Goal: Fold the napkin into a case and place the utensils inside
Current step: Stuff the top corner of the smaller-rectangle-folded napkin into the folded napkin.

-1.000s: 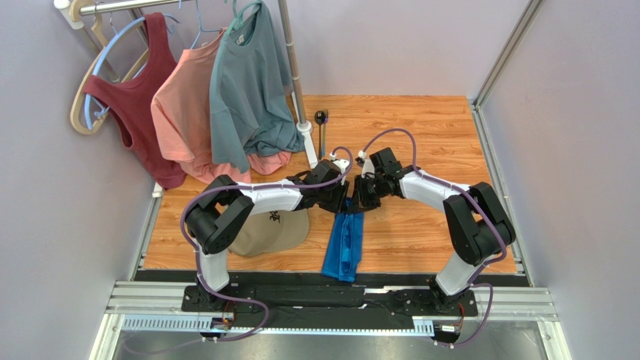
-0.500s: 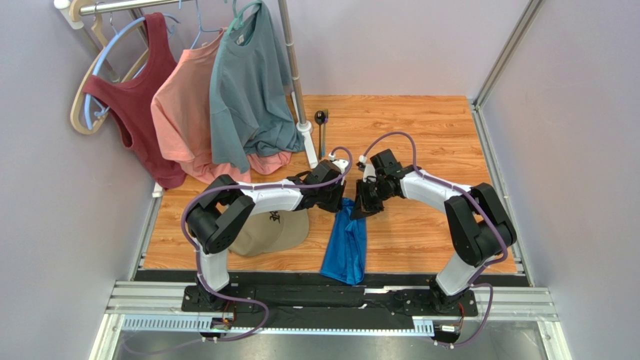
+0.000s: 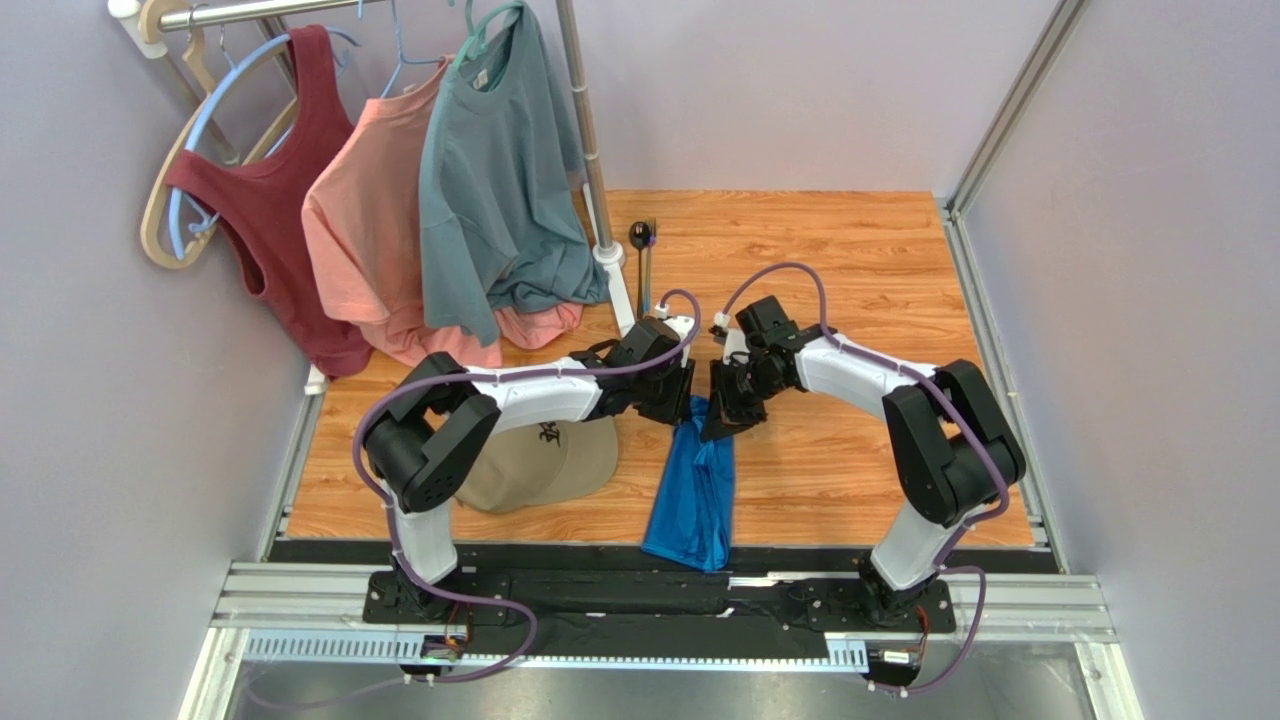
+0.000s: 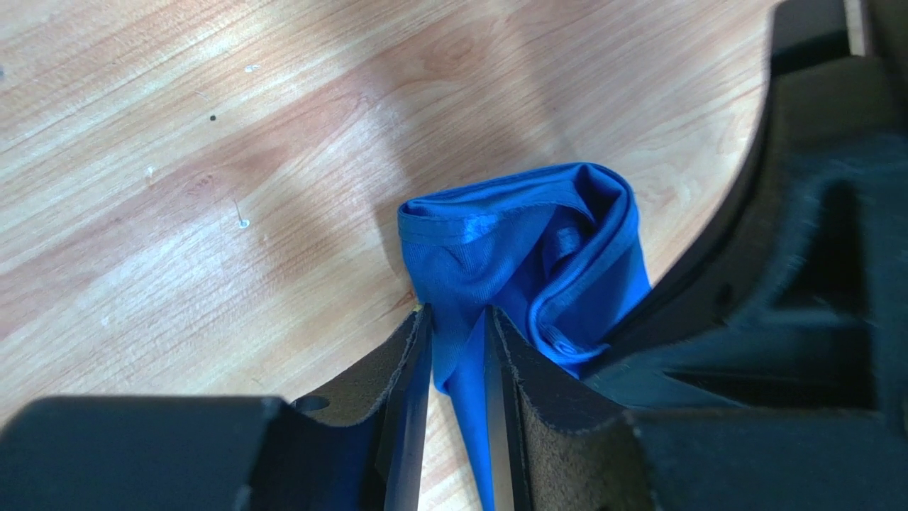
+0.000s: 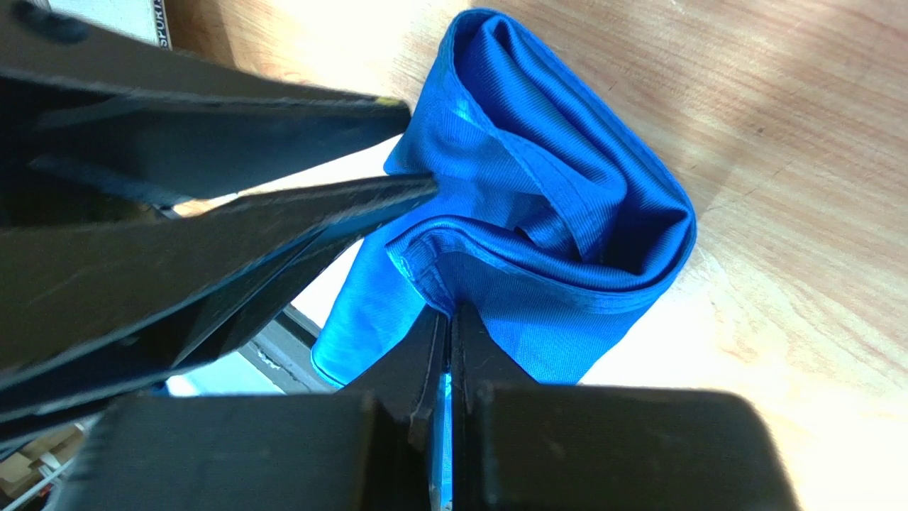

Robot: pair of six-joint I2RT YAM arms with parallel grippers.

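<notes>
The bright royal-blue, slightly shiny cloth napkin (image 3: 693, 492) is lying as a long, narrow folded strip on the light-brown wooden worktop (image 3: 842, 285), running from the middle, where the two black grippers are meeting, down to the near edge between the arm bases. The left gripper (image 4: 458, 332) is reaching in from the left at the strip's far end; its fingers (image 4: 396, 373) are standing narrowly apart with a fold of the napkin running through the gap, and whether they are pressing on it I cannot tell. The right gripper (image 5: 448, 317) is reaching in from the right, just beside the left one, with its fingers closed together, pinching a hemmed edge of the napkin. Its far end is curling over in a rounded, layered roll on the wood. The slender dark-bowled spoon (image 3: 642, 237) is lying well apart from the napkin, at the far side of the worktop beside the white foot of the metal clothes rack (image 3: 591, 150), with a second thin piece next to it too small to make out. A tan fabric cap (image 3: 549, 465) is sitting under the left arm, near the napkin but apart from it.
</notes>
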